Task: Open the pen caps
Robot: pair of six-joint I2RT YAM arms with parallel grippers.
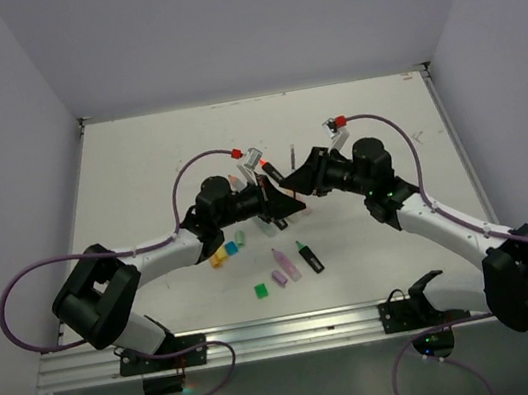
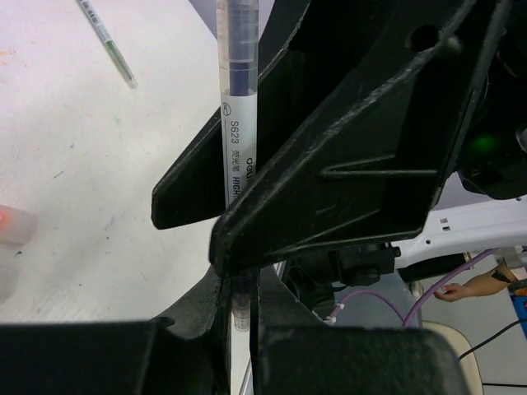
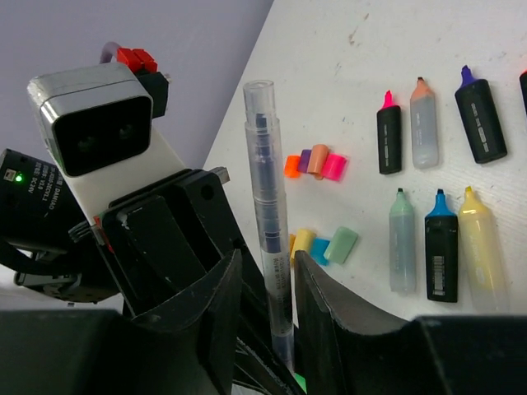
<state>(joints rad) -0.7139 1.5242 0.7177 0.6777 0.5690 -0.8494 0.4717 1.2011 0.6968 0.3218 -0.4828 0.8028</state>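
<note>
A thin clear pen (image 3: 270, 222) with a dark core and a white printed label (image 2: 239, 140) is in the air over the table's middle. My left gripper (image 2: 239, 288) is shut on the pen's lower end. My right gripper (image 3: 268, 262) stands open around the same pen, with a gap at each finger. Both grippers meet tip to tip, left (image 1: 281, 205) and right (image 1: 294, 184). Loose pen caps lie on the table: an orange, purple and pink cluster (image 3: 317, 162) and a yellow, blue and green one (image 3: 323, 244). Whether the held pen's end cap is on, I cannot tell.
Several uncapped highlighter bodies, black and pastel, lie in two rows (image 3: 436, 197). Near the front are a green cap (image 1: 261, 290), a purple highlighter (image 1: 286, 263) and a black one (image 1: 310, 257). A thin grey pen (image 2: 107, 41) lies farther back. Walls close three sides.
</note>
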